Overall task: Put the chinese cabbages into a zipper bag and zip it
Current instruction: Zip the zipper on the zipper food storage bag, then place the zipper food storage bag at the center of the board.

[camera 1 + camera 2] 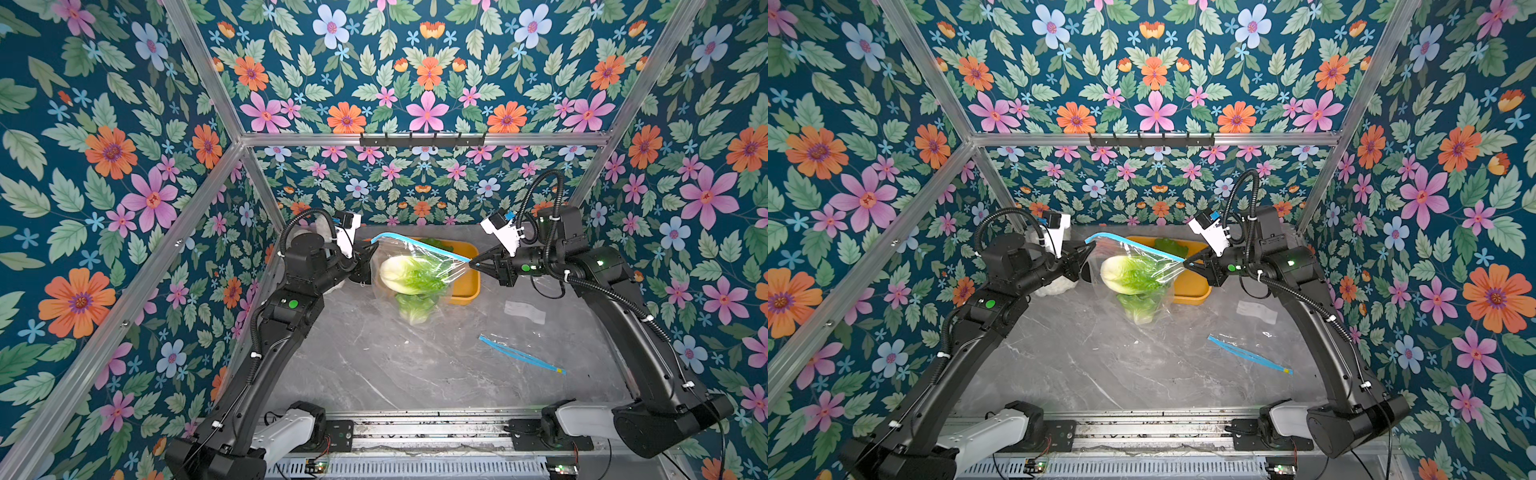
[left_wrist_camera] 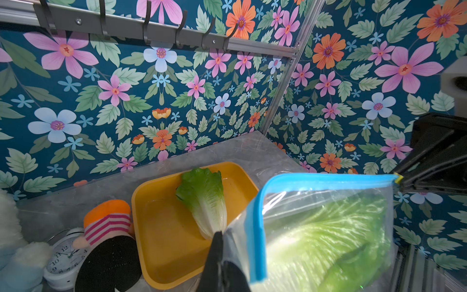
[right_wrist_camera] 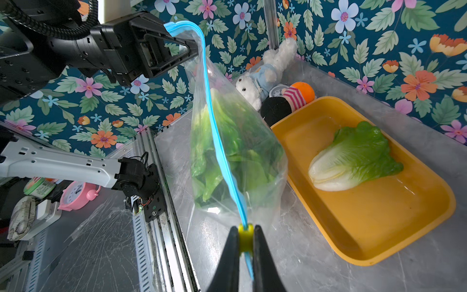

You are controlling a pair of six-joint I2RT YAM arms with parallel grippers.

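Observation:
A clear zipper bag (image 1: 432, 266) with a blue zip strip (image 3: 217, 141) hangs in the air between my two grippers. Two chinese cabbages show through it, one (image 1: 405, 272) above the other (image 1: 415, 309). My left gripper (image 2: 219, 235) is shut on the bag's corner near one end of the strip. My right gripper (image 3: 245, 228) is shut on the yellow slider (image 3: 245, 237) at the strip's other end. A third cabbage (image 3: 353, 156) lies in the yellow tray (image 3: 379, 227) behind the bag.
A second, flat zipper bag (image 1: 521, 355) lies on the marble table at the right, with a pale slip (image 1: 524, 311) beyond it. Plush toys (image 3: 265, 73) and a white alarm clock (image 2: 65, 255) crowd the back left corner. A hook rail (image 1: 422, 139) crosses the back wall.

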